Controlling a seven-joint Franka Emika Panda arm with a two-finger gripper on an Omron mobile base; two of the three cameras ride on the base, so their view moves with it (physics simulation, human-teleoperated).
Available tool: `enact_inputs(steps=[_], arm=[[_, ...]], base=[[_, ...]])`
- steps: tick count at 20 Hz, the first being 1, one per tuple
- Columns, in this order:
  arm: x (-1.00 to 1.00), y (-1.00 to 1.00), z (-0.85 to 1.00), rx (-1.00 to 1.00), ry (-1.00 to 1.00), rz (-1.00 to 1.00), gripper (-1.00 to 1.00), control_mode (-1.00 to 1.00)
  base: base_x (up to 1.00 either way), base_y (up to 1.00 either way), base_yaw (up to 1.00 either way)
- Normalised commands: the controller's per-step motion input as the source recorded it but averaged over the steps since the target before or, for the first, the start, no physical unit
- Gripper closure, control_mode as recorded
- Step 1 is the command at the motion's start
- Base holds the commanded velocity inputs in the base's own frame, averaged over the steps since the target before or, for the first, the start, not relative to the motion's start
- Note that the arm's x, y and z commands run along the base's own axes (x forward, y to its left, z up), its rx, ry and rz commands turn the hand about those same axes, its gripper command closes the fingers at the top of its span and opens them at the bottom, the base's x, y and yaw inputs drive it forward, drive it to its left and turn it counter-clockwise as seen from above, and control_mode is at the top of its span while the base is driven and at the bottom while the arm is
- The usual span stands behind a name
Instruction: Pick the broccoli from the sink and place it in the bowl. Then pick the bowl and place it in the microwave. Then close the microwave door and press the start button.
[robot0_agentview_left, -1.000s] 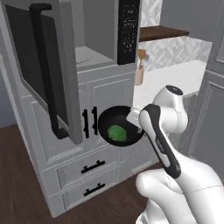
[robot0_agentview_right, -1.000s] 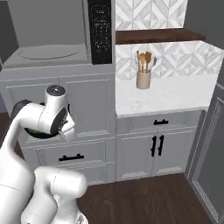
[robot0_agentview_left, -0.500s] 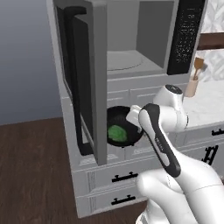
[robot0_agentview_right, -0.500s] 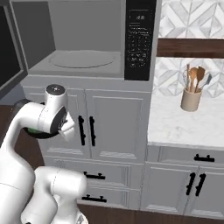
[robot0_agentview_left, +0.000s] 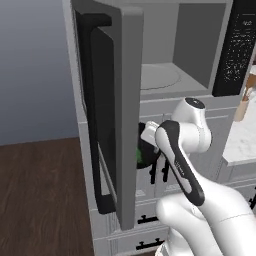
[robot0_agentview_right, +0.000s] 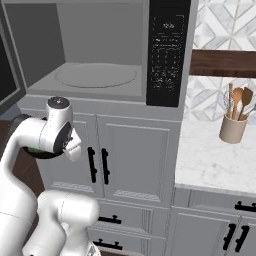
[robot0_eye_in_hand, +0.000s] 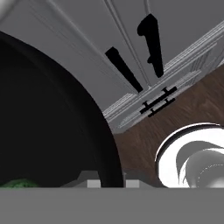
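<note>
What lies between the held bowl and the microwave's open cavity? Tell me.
No object. In the right base view the bowl hangs below the microwave, with the cabinet's top edge and grey cabinet front between.

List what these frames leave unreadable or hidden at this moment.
- Bowl: left base view, mostly behind the open microwave door and arm.
- Broccoli: hand view, a green sliver cut by the bottom band.
- Gripper: fingertips barely show at the bowl rim.
- Control panel marks: too small to read.
</note>
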Motion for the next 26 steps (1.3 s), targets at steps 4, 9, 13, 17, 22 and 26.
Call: enact_inputs(steps=[4,9,13,17,22,26], arm=[[0.0,0.0,0.0,0.0,0.0,0.0,1.0,1.0],[0.0,0.0,0.0,0.0,0.0,0.0,1.0,1.0],[0.0,0.0,0.0,0.0,0.0,0.0,1.0,1.0],[0.0,0.0,0.0,0.0,0.0,0.0,1.0,1.0],[0.0,0.0,0.0,0.0,0.0,0.0,1.0,1.0],[-0.8,-0.1,0.24,0.14,-0.08,0.0,1.0,-1.0]], base=[[0.5,0.0,0.0],[0.24,-0.01,0.0],[-0.04,-0.02,0.0],[0.0,0.0,0.0],[-0.05,-0.01,0.0],[0.0,0.0,0.0]])
